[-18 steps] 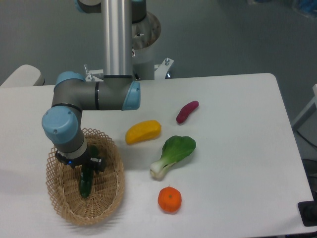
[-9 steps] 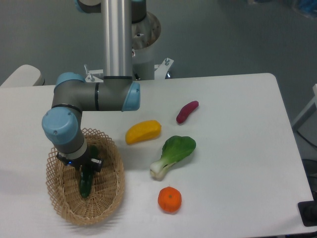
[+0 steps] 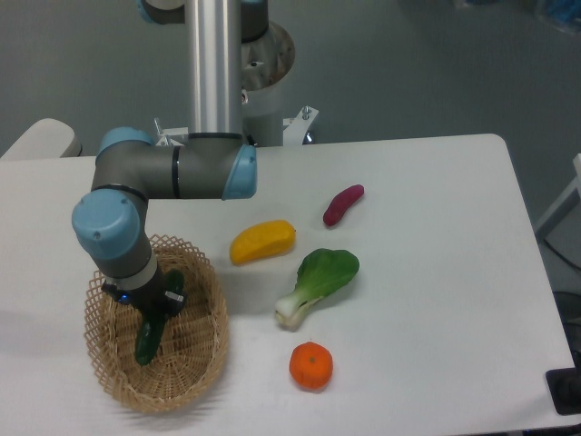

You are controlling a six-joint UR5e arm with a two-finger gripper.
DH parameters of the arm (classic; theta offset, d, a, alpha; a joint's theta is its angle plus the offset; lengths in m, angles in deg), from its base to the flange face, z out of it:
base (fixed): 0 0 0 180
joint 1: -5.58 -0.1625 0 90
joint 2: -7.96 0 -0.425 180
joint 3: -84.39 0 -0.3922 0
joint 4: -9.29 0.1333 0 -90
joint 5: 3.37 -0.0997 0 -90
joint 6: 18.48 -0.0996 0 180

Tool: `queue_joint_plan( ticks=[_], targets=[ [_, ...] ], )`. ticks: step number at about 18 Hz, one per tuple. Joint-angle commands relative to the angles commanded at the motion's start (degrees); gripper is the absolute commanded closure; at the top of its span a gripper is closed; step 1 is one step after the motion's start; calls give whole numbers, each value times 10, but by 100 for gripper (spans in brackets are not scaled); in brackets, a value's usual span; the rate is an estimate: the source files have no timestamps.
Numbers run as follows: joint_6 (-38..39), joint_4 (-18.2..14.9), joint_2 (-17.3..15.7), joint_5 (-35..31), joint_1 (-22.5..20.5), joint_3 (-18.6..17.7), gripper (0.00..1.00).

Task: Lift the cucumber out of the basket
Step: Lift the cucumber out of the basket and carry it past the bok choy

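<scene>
Over the last second the cucumber (image 3: pixel 147 337) has swung: a moment ago it lay in the basket between the open fingers, and now its lower end points down and to the left, with the wrist itself shifted slightly left and up. The hand (image 3: pixel 156 304) is largely hidden under the blue wrist joint, but it appears clenched around the cucumber's middle, since the cucumber has moved along with it. I judge that the grasp has taken and the lift is starting; the cucumber is still inside the basket (image 3: pixel 201 359), its lower tip near or on the woven floor, which of the two I cannot tell.

Moving right, the rest lies on the white bench (image 3: pixel 436 300) well apart from the basket and unchanged: a yellow fruit (image 3: pixel 261 242) nearest the basket's upper right rim, a bok choy (image 3: pixel 318 283) below it, an orange (image 3: pixel 311 365) nearer the front edge, and a purple sweet potato (image 3: pixel 343 204) farther back.

Nothing outside the basket stands in the way. The only likely snag is the lattice rim, which the tilted cucumber's low end could catch if the arm travels sideways before rising clear.
</scene>
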Motion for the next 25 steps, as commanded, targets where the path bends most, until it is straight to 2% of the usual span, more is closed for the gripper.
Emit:
queue_joint_plan(
  ticks=[5,9,12,13,15,25],
  targets=[
    [-13,-7,-33,2,-35,34,68],
    [-112,-20,-52,6,-81,41,68],
    [-128,-20,-55,15,-120,43,67],
    [-148,-21,-57,15,-134,46,67],
    [-235,-25,-64,18,-180,48,67],
    [-455,-36,-55,30,-305,60,67]
  ],
)
